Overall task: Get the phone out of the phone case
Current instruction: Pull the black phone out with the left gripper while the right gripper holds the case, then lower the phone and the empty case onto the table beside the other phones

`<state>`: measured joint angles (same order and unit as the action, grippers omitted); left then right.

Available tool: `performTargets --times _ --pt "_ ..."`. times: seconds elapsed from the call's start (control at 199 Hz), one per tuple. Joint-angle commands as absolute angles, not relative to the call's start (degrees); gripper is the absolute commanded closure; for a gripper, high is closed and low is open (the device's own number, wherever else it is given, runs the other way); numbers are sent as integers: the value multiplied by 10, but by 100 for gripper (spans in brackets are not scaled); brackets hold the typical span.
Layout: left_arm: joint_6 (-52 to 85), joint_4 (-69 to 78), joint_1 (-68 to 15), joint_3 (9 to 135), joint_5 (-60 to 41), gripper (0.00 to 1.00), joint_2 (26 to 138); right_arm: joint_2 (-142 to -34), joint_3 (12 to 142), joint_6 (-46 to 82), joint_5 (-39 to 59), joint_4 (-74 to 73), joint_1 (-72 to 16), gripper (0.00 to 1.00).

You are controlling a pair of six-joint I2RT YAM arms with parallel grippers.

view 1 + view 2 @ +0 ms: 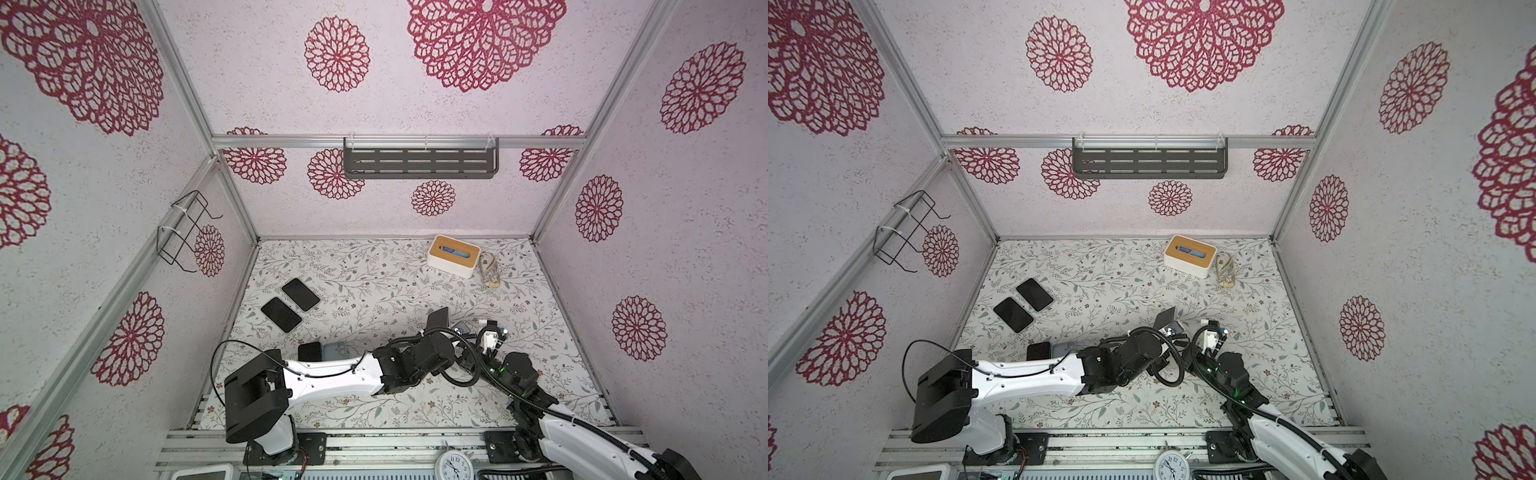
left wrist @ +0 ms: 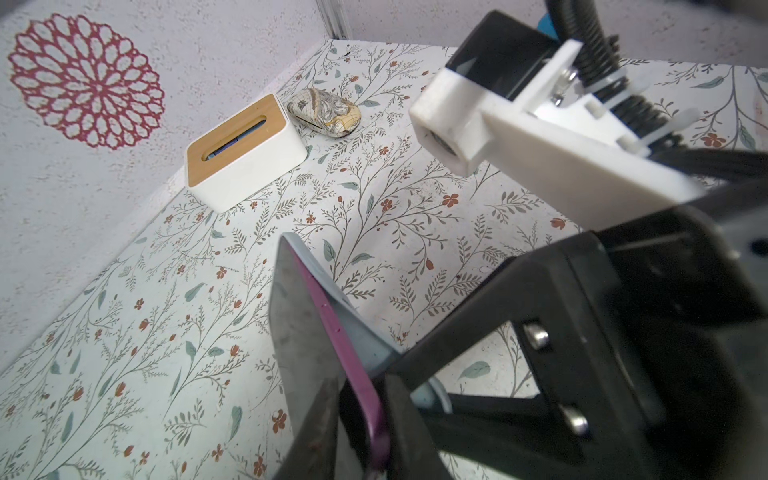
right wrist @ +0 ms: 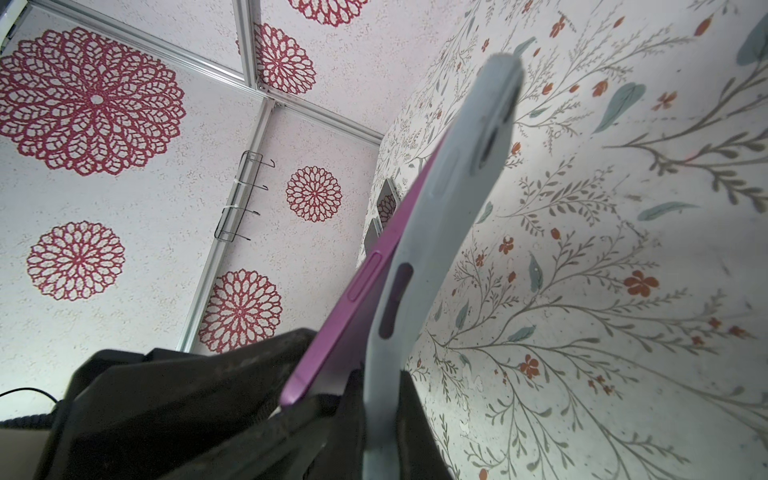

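A phone with a purple-pink frame and a dark screen is tilted up on edge above the right-centre of the table. Its far end sits inside a pale grey-blue phone case. The near end stands clear of the case, with a wedge-shaped gap between them.

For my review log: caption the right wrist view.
The right pincer clamps the grey case; left pincer grips the purple phone, tilted partly out of it.
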<state>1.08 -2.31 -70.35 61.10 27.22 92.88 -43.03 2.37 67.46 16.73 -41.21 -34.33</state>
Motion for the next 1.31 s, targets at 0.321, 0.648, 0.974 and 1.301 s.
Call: performTargets --times 0.321,0.648,0.974,1.301 --pt "18 2 -702 587 247 100 921 -397 30 676 175 -455 -346 100" --pt "31 -20 -702 572 280 100 875 -388 29 660 151 -385 -346 100" --pt "13 -116 -736 546 385 100 775 -415 17 636 89 -304 -346 100" --pt "86 -290 -758 534 485 100 719 -440 23 626 86 -299 -346 100"
